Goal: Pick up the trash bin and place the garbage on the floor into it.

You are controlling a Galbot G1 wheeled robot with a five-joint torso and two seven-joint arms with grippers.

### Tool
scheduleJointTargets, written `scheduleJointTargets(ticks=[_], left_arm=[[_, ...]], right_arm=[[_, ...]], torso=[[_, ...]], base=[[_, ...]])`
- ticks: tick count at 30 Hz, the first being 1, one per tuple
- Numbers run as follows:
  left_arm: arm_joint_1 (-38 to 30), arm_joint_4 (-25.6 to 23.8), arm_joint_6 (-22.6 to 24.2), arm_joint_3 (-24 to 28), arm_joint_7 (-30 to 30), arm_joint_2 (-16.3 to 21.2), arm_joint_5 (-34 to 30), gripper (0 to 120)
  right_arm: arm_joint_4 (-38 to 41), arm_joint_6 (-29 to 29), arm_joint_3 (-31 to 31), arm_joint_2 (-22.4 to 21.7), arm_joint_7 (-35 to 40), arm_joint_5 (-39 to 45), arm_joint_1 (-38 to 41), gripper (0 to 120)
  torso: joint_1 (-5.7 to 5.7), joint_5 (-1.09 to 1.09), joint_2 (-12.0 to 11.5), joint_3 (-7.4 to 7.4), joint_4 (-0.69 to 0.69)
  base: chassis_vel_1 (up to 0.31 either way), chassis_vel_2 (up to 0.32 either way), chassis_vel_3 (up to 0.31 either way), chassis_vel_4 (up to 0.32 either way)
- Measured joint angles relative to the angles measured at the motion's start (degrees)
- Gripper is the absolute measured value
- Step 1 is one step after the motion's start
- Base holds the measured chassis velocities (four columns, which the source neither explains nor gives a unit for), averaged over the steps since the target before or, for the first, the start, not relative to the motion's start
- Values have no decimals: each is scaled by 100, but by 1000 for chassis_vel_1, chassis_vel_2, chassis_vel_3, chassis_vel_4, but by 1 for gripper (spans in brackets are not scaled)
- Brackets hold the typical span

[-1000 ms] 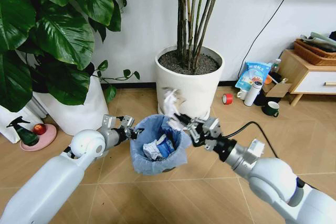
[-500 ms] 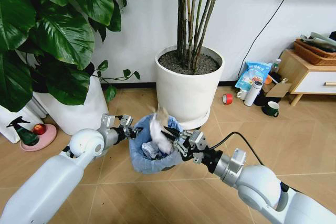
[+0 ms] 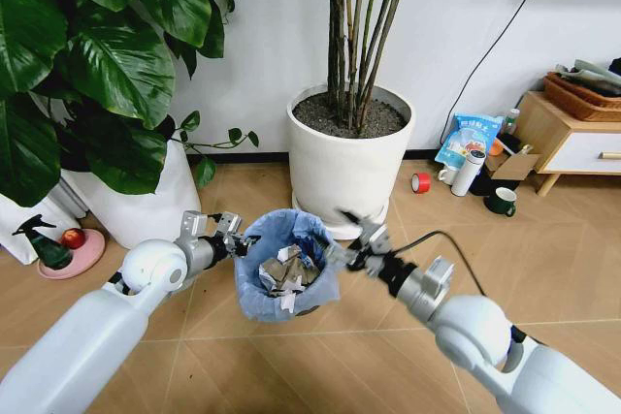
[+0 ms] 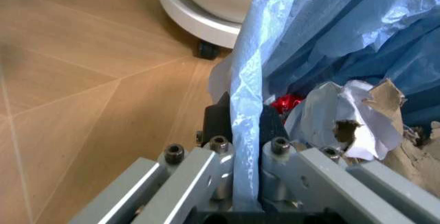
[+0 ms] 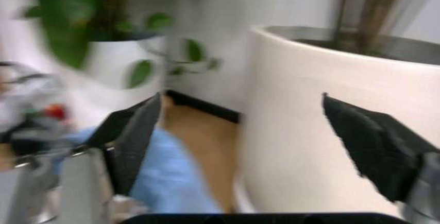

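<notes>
The trash bin (image 3: 288, 283), small and lined with a crinkled light-blue bag, hangs just above the wood floor between my arms. My left gripper (image 3: 233, 239) is shut on its left rim; in the left wrist view the gripper (image 4: 244, 126) pinches the blue bag and rim. Garbage lies inside the bin: crumpled white tissue (image 3: 287, 271) (image 4: 351, 116) and a red can piece (image 4: 285, 102). My right gripper (image 3: 347, 237) is at the bin's right rim, open and empty. Its dark fingers (image 5: 134, 136) are spread wide in the right wrist view.
A big white plant pot (image 3: 349, 157) stands right behind the bin, and a leafy plant in another white pot (image 3: 146, 206) is at the left. A spray bottle on a pink dish (image 3: 68, 249), a red tape roll (image 3: 420, 182), a green mug (image 3: 501, 202), a blue snack bag (image 3: 469, 138) and a wooden cabinet (image 3: 568, 138) lie around.
My right gripper carried crumpled white paper over the bin, let it go inside and drew back to the right rim, now open. The left gripper kept its hold.
</notes>
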Motion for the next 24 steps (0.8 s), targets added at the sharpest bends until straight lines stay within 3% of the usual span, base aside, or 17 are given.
scheduleJointTargets(ticks=[3, 10, 16, 20, 24], left_arm=[[185, -99, -7, -151, -77, -27, 57, 0], [494, -365, 8, -570, -298, -64, 110, 0], [741, -396, 6, -970, -443, -133, 151, 0], [1153, -542, 4, -1545, -519, -278, 272, 0], [1405, -635, 54, -1825, -627, -371, 348, 0]], right_arm=[[-180, -23, 463, 141, 336, -53, -148, 98], [-337, -187, 1209, 527, 1065, -206, -578, 100], [-332, -276, 1852, 885, 1108, -539, -1053, 100], [-202, -268, 2465, 1302, 1009, -1043, -1598, 100], [-78, -265, 2668, 1619, 964, -1190, -1823, 100]], torso=[[0, -1, 0, 0, 0], [0, 0, 0, 0, 0], [0, -1, 0, 0, 0], [0, -1, 0, -1, 0], [0, -2, 0, -1, 0]], base=[[0, 0, 0, 0], [0, 0, 0, 0], [0, 0, 0, 0], [0, 0, 0, 0], [0, 0, 0, 0]])
